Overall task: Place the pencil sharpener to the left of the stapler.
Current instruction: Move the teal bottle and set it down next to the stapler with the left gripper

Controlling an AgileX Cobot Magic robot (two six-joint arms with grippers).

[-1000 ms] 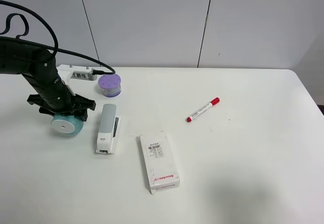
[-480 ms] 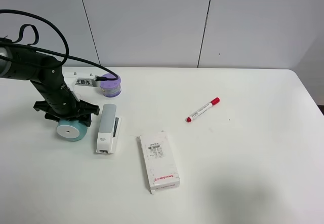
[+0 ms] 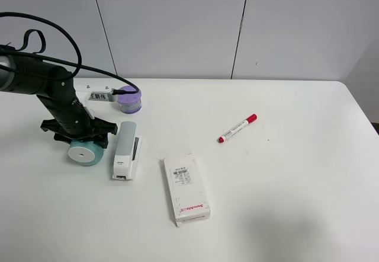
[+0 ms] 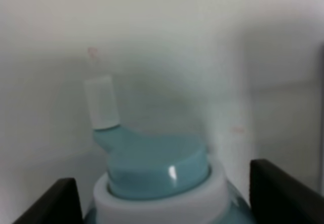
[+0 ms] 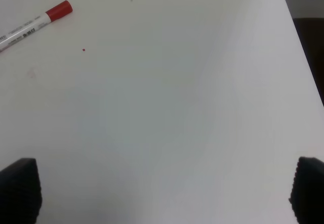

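Observation:
The teal pencil sharpener (image 3: pixel 83 153) with its white round face lies just left of the grey-and-white stapler (image 3: pixel 126 149) on the white table. My left gripper (image 3: pixel 81 143) comes down on it from above and is shut on its body. In the left wrist view the pencil sharpener (image 4: pixel 157 176) fills the gap between the two dark fingers (image 4: pixel 50 203), close to the table. My right gripper (image 5: pixel 162 193) is open over bare table, with nothing between its fingers, and it does not show in the exterior view.
A purple round container (image 3: pixel 128 99) stands behind the stapler. A white labelled box (image 3: pixel 186 188) lies in front, right of the stapler. A red-capped marker (image 3: pixel 237 128) lies mid-table, also visible as the marker (image 5: pixel 35 24) in the right wrist view.
My left gripper has carried the pencil sharpener a little to the right, closer to the stapler. Over the last half second it barely moved.

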